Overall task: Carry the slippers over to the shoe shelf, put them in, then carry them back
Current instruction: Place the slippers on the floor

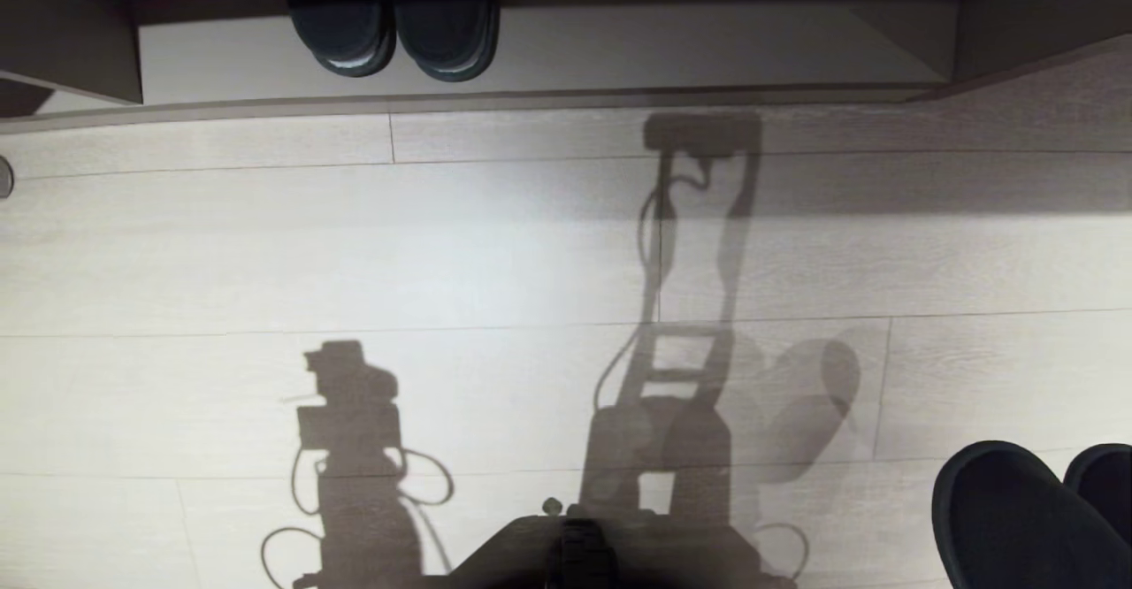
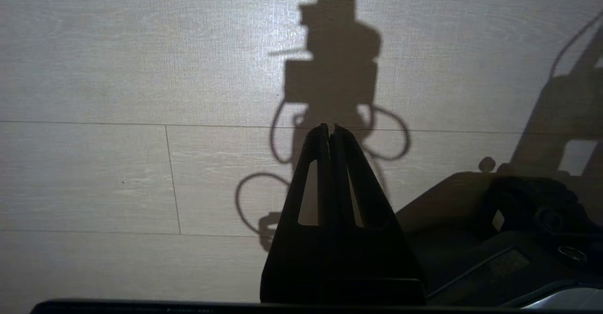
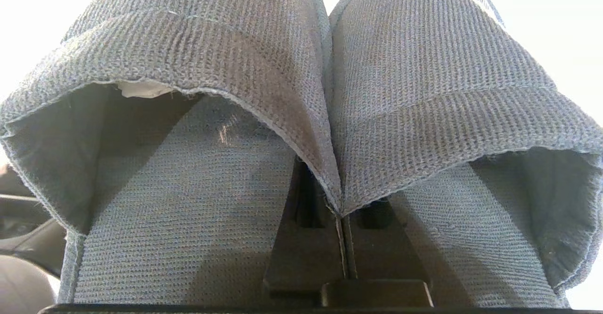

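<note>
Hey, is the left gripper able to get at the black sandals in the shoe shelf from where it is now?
Probably not: the left gripper hangs shut over bare floor, and the black sandals sit well ahead.

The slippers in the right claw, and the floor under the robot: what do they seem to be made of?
The slippers look like soft woven or knitted fabric, grey-blue and matte: fine ribs run across the bands, and the band edges are stitched. The right claw is shut on their inner band edges. The floor looks like pale wood-look planks, probably laminate: faint grain, thin straight seams, a slight sheen.
</note>
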